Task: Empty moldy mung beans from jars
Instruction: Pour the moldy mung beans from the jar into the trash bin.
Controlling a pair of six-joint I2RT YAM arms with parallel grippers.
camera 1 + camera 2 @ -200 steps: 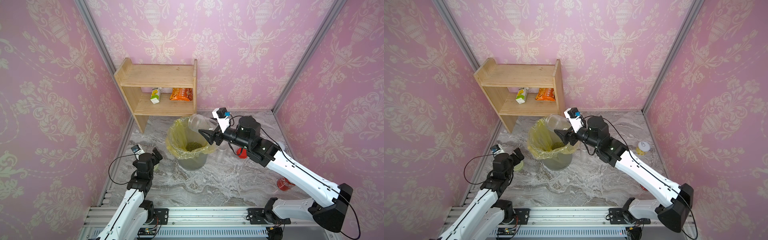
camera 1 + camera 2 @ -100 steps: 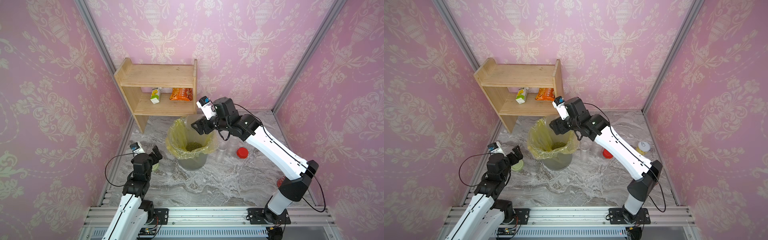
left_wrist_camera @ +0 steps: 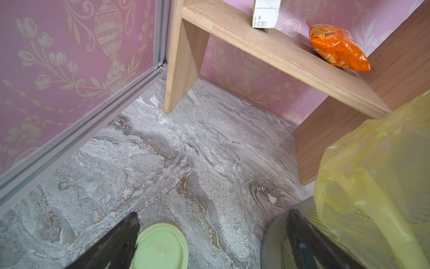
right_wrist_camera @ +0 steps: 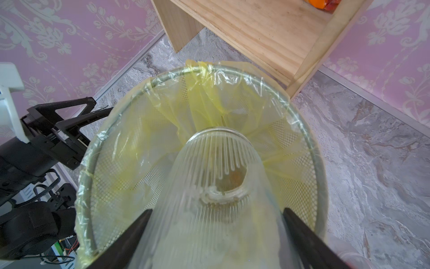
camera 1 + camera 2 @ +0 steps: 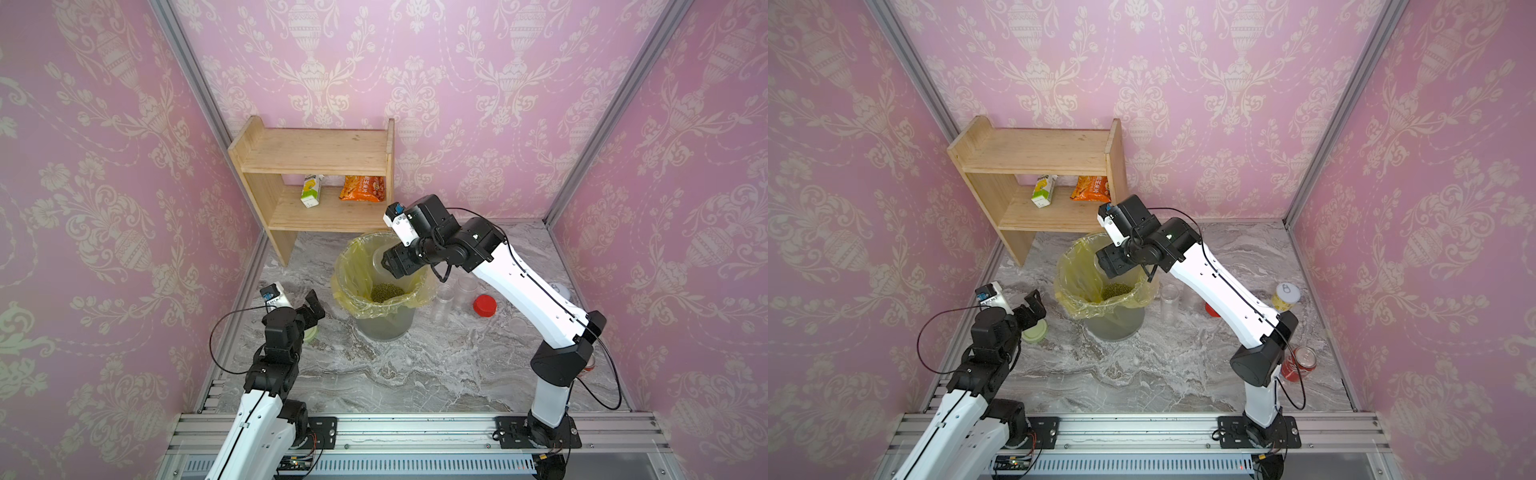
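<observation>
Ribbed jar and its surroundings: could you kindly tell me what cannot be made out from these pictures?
- Ribbed jar: in both top views the right gripper hides most of it; any beans left inside cannot be told through its ribbed wall.
- Mung beans: in the right wrist view, hidden under the jar.
- Pale green lid: cut off by the left wrist picture's edge.
- Red lid: in a top view, mostly behind the right arm.

R arm reaches far, wrist tipped down, right pincer [image 5: 386, 265] gripping jar [image 4: 216, 158]. L arm low, near left, left pincer [image 5: 316, 306] spread wide.
</observation>
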